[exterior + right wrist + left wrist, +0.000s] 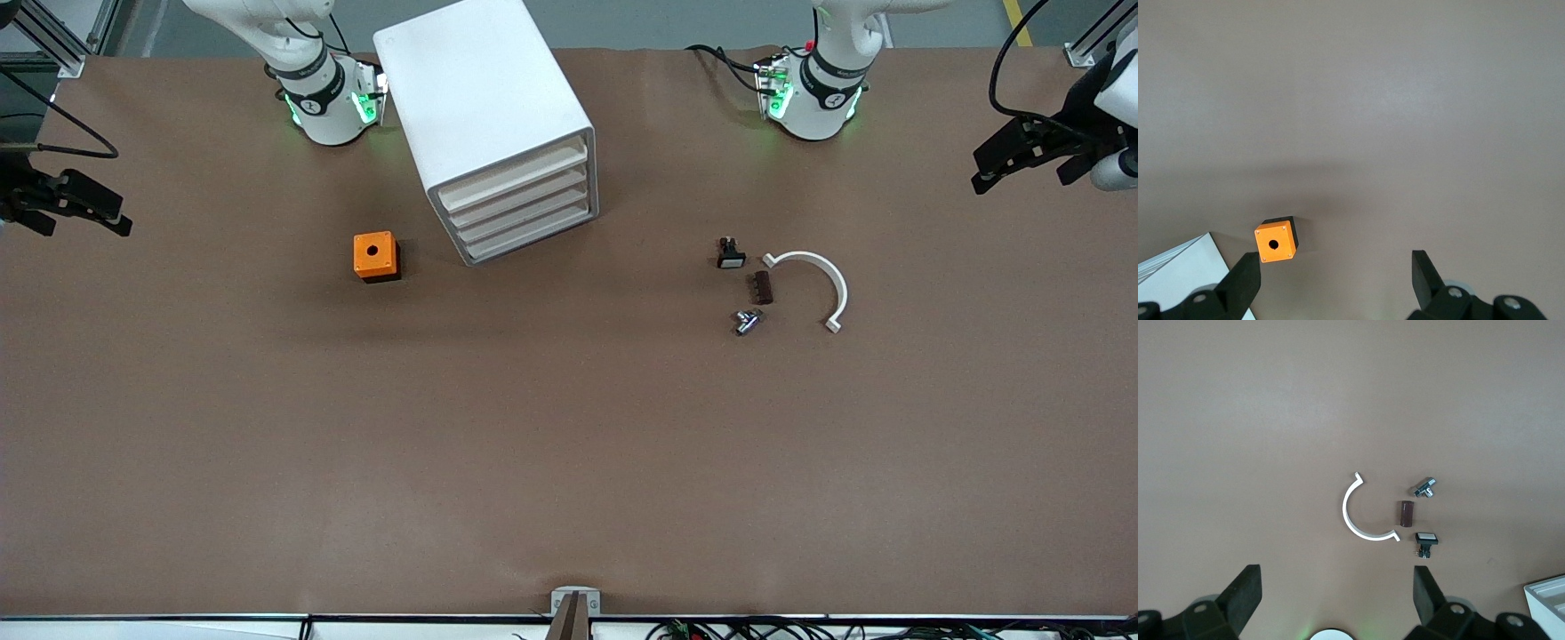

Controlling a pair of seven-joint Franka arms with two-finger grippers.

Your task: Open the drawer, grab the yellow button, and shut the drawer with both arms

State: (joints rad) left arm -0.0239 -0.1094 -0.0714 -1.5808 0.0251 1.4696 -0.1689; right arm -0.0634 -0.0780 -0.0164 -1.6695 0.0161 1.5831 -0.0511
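The white cabinet (pixel 484 98) stands near the robots' bases, with four shallow drawers. The top drawer (pixel 514 175) is shut, like the three below it. No button with an orange cap shows in any view. My left gripper (pixel 982 169) hangs open and empty high over the left arm's end of the table; its wrist view shows its fingers (pixel 1245 590) spread wide. My right gripper (pixel 120 215) hangs open and empty over the right arm's end; its fingers (pixel 1246 279) are spread too. A corner of the cabinet shows in the left wrist view (pixel 1548 597) and in the right wrist view (pixel 1178 270).
An orange cube with a round hole (pixel 374 255) sits beside the cabinet toward the right arm's end. Toward the left arm's end lie a small black part with a white face (pixel 731 256), a brown block (pixel 763 287), a metal piece (pixel 747 321) and a white half ring (pixel 813 276).
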